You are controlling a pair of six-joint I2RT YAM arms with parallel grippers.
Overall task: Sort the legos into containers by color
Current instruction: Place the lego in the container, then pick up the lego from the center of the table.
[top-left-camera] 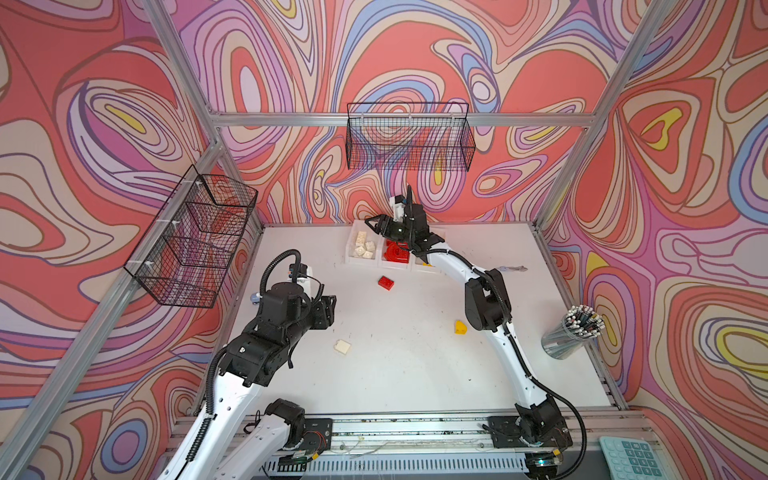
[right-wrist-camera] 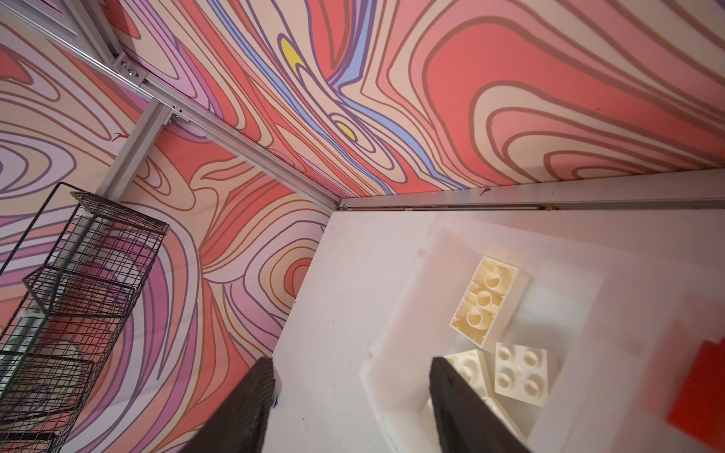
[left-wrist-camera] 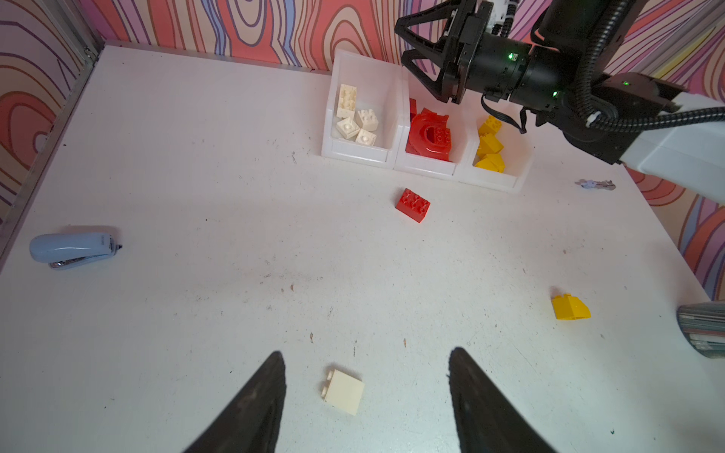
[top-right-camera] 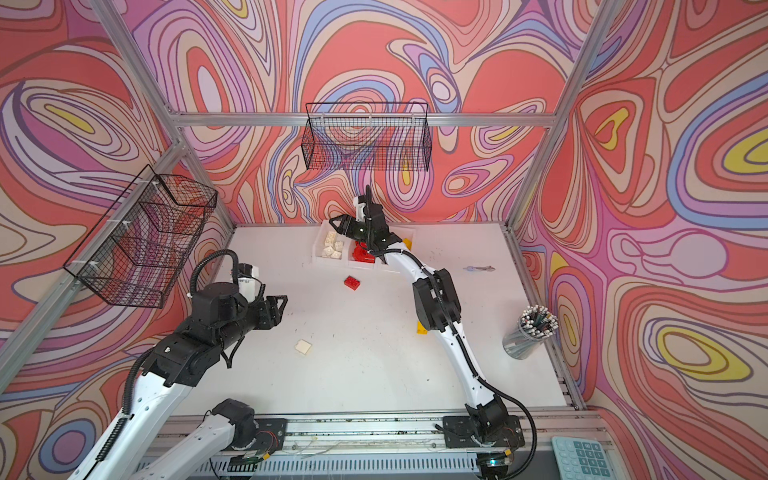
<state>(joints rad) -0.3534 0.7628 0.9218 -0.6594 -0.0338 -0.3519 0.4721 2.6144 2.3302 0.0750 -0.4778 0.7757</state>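
Three joined white containers [left-wrist-camera: 361, 155] stand at the back of the table. One holds white legos [left-wrist-camera: 355, 117], the middle one red legos with a large arch [left-wrist-camera: 423, 137], the third yellow legos [left-wrist-camera: 488, 147]. On the table lie a loose red brick [top-left-camera: 386, 282], a white brick [top-left-camera: 343, 347] and a yellow slope piece [top-left-camera: 460, 327]. My left gripper [left-wrist-camera: 365, 364] hangs open with nothing held, above the white brick [left-wrist-camera: 344, 392]. My right gripper [top-left-camera: 375, 227] is open and holds nothing, above the containers near the white bricks [right-wrist-camera: 488, 300].
A light-blue stapler [left-wrist-camera: 72, 249] lies near the left table edge. A small metal key-like thing [top-left-camera: 513, 269] lies right of the containers, and a cup of pencils [top-left-camera: 575, 332] stands at the right edge. Black wire baskets [top-left-camera: 409, 137] [top-left-camera: 195, 237] hang on the walls.
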